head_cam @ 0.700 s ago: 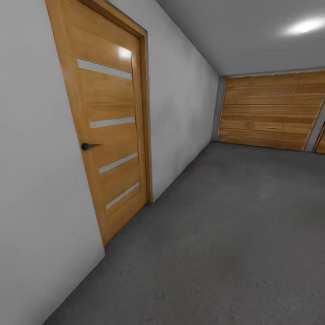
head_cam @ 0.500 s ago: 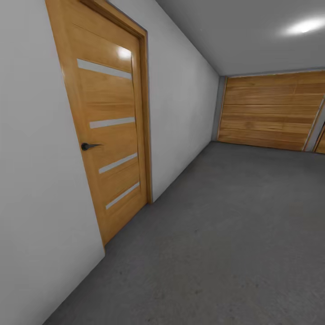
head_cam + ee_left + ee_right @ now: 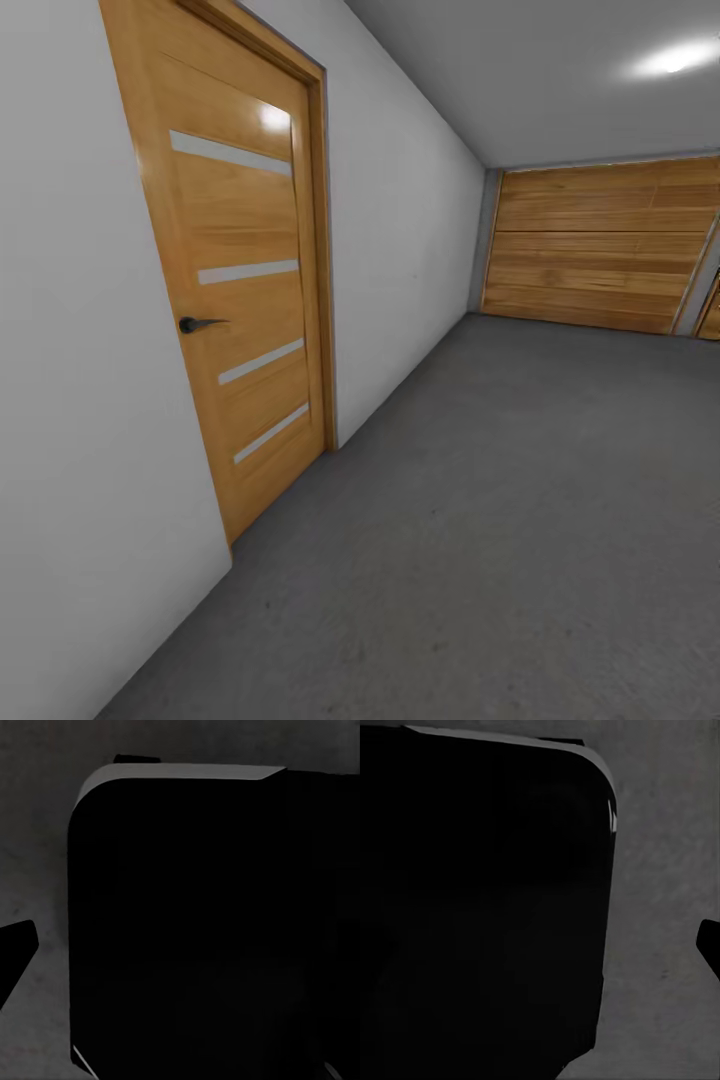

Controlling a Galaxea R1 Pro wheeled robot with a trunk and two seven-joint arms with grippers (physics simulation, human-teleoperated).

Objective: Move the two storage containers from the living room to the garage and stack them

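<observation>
The head view looks along the garage point(image 3: 560, 300): a grey concrete floor point(image 3: 500, 520) runs from the near edge to a wood-slat garage door point(image 3: 600, 245) at the far end, a plain white wall point(image 3: 400, 230) lines the left side, and set into that wall is a wooden door point(image 3: 235, 290) with 4 pale horizontal strips and a dark lever handle point(image 3: 197, 324). A bright ceiling light point(image 3: 680, 58) glows at the upper right, and a sliver of a 2nd slatted panel shows at the right edge beside the garage door. The wrist views give what the head view lacks — a close look straight down at the robot's own dark body. In the left wrist view a large black rounded housing point(image 3: 195, 922) covers most of the picture, with mottled grey floor around its edge and a dark pointed piece point(image 3: 15, 952) poking in at one side; whether that piece belongs to the left tool I cannot tell. The right wrist view shows a matching black rounded housing point(image 3: 480, 900) over the same grey concrete, plus a small dark shape point(image 3: 709, 945) at the frame's border. Whether either tool is released or clenched cannot be told from these pictures.
</observation>
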